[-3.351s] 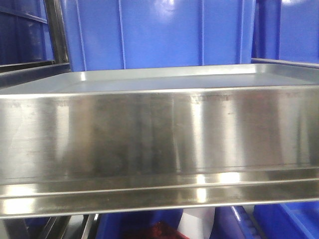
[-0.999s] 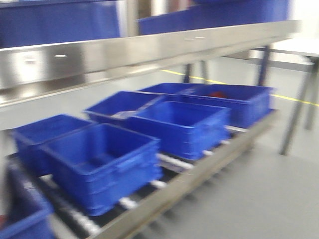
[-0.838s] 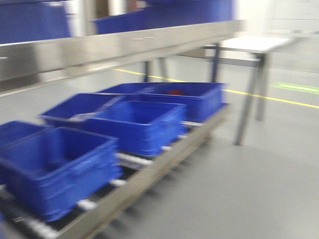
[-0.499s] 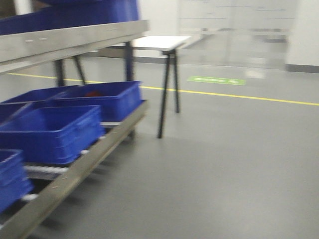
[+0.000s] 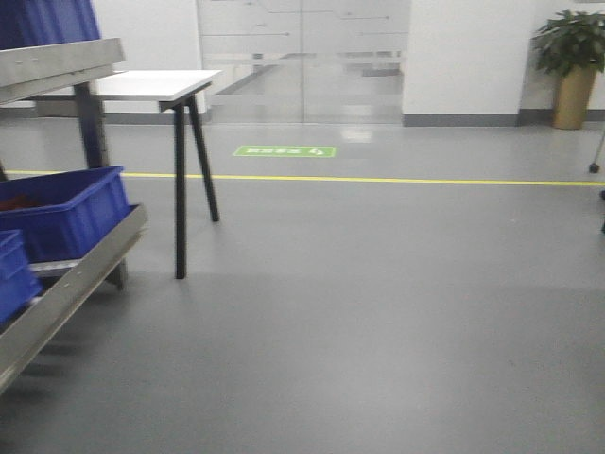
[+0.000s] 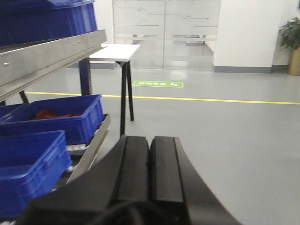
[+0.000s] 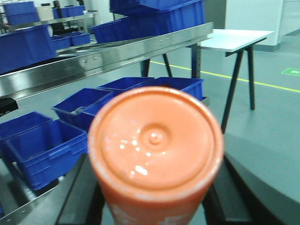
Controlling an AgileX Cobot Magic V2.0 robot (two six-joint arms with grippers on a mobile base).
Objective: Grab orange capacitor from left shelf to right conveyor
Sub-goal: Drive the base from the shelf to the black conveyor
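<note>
The orange capacitor point(image 7: 155, 145) fills the right wrist view, its round end cap facing the camera and white print just showing on its side. My right gripper point(image 7: 154, 199) is shut on it, one black finger on each side. My left gripper point(image 6: 150, 161) is shut with its two black pads pressed together and nothing between them. The left shelf point(image 5: 59, 61) shows as a steel lip at the far left of the front view, and also as the left shelf point(image 6: 51, 56) and the left shelf point(image 7: 117, 54) in the wrist views. The right conveyor is out of view.
Blue bins point(image 5: 61, 213) sit on the rack's lower roller tier, with more blue bins point(image 7: 42, 150) on the shelf above. A white table point(image 5: 156, 85) on black legs stands beside the rack. Grey floor carries a yellow line point(image 5: 378, 180) and green marker point(image 5: 284, 151). A potted plant point(image 5: 572, 66) stands far right.
The front view has swung to the right: the steel shelf that filled it has slid off to the left edge, and grey floor, the white table and glass doors now show.
</note>
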